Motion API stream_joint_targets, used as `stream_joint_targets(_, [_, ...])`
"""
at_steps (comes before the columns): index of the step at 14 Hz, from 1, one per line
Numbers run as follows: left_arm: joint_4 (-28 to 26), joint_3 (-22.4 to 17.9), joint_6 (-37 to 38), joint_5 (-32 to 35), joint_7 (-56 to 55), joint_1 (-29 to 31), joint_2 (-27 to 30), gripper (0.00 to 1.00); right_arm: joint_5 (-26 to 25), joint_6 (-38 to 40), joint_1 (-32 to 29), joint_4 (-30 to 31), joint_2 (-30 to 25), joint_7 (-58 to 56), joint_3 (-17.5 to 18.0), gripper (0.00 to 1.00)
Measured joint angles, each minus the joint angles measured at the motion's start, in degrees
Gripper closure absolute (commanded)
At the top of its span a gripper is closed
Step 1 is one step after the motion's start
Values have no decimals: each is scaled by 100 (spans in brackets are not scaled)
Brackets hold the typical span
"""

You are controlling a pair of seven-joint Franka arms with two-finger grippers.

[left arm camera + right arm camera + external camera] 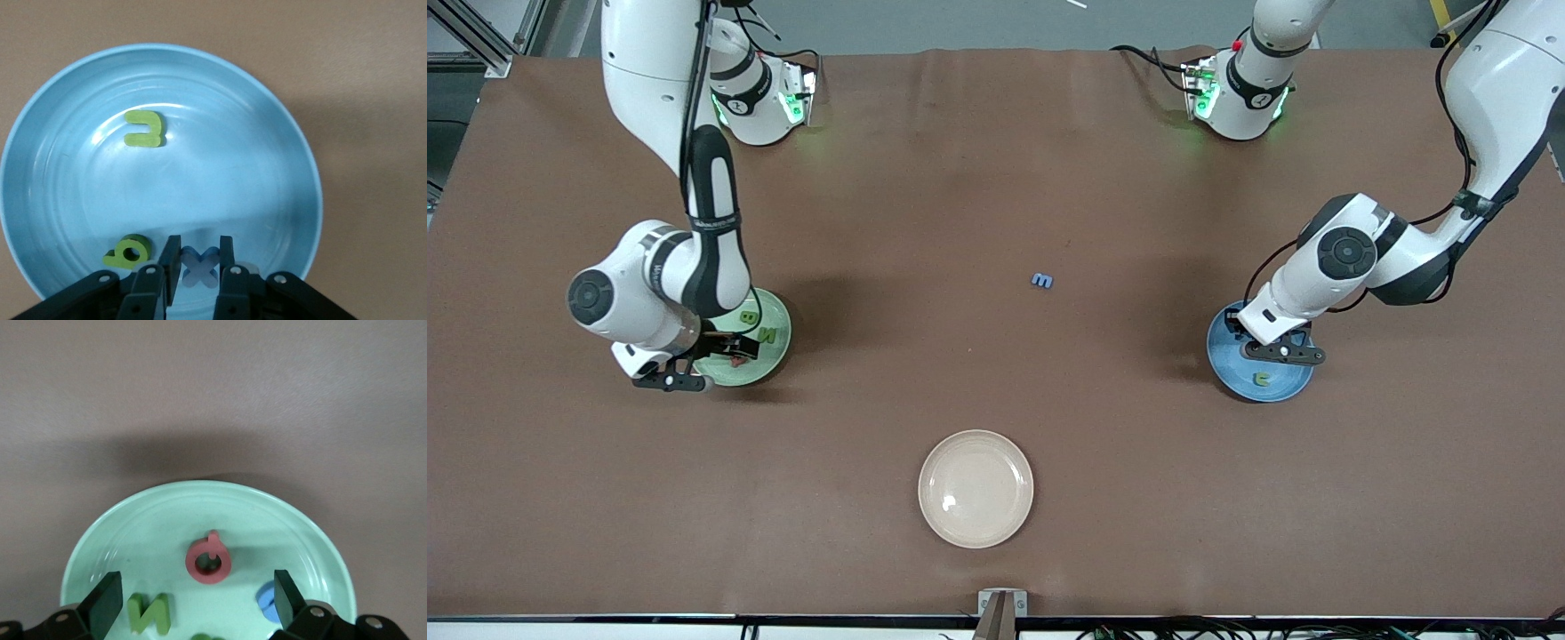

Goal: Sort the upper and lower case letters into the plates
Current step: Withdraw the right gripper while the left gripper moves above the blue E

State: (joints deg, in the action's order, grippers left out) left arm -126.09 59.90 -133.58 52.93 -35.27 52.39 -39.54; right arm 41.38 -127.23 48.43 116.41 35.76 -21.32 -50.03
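The mint green plate [779,354] [153,537] lies toward the right arm's end of the table. In it are a red Q [209,561], a green N [150,613] and a blue letter [267,600], partly hidden. My right gripper [734,348] [197,577] hangs open over them, holding nothing. Toward the left arm's end, the blue plate [1294,382] [233,167] holds a green u [143,128] and a green b-like letter [127,252]. My left gripper [1267,348] [200,241] is low in this plate, shut on a blue x [201,268]. A blue m [1041,281] lies on the table between the plates.
A cream-white plate [975,524] sits on the brown table nearer to the front camera, midway along it. A green B [749,316] also lies in the mint plate.
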Motion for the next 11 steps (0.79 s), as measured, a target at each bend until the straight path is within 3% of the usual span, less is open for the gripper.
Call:
stream_joint_targets(6, [-2,-156,-21,257,0,-26,-150,84,-348,1733,-93,-1081,-77,-22,-727,0])
stream_joint_targets(7, [-1,-167,-32,258,0,-29,-159,78,-488,2074,-235,-1361,-82,83,-730,0])
stream_joint_targets(9, [0,-167,-41,258,-55,-60,-168,43,-840,2687,-660,-2006,-122,329,-555,0])
stream_joint_targets(11, [9,-166,-44,258,-198,-87,-169,1,-1354,2983,-1264,-2545,-332,676,40,0])
